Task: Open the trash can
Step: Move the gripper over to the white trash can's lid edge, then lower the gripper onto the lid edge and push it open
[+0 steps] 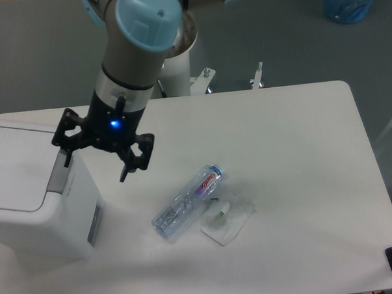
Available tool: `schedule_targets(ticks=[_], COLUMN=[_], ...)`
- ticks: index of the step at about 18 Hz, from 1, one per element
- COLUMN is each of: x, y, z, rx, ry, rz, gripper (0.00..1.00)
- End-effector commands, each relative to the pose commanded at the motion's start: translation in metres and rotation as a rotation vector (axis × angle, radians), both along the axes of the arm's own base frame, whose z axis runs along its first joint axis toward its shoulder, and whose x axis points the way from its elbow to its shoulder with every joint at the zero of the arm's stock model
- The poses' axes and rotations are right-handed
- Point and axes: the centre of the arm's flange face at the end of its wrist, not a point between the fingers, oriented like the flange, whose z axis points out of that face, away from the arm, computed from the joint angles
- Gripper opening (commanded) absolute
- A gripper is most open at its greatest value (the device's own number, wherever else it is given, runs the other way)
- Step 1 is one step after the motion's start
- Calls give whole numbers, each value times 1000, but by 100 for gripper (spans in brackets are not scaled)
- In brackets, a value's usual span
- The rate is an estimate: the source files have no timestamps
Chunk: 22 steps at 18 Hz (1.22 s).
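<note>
The trash can (29, 193) is a big white boxy bin at the table's left edge, its flat lid down. A grey push tab (59, 174) sits on the lid's right rim and a grey panel (94, 224) on the side facing the table. My gripper (96, 166) hangs open above the bin's right edge, pointing down. One fingertip (67, 158) is over the tab, the other fingertip (125, 172) is over the table beside the bin. Nothing is between the fingers.
A clear plastic bottle (187, 203) lies on its side mid-table, with a crumpled clear wrapper (228, 220) next to it. The robot's base post (173, 70) stands behind the table. A blue object (349, 0) is on the floor at the far right.
</note>
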Motion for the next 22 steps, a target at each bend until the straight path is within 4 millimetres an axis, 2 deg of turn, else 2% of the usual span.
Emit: schedule_targets(ticks=[3,11,17,22], x=[1,-5,2,4], y=[-2,6,9,11], z=[3,-14,-11,-16], rx=[-1,-21,-13,-20], ry=[11,0,5,1], rz=[0,-4,-11,-15], gripper=[100,100,100,100])
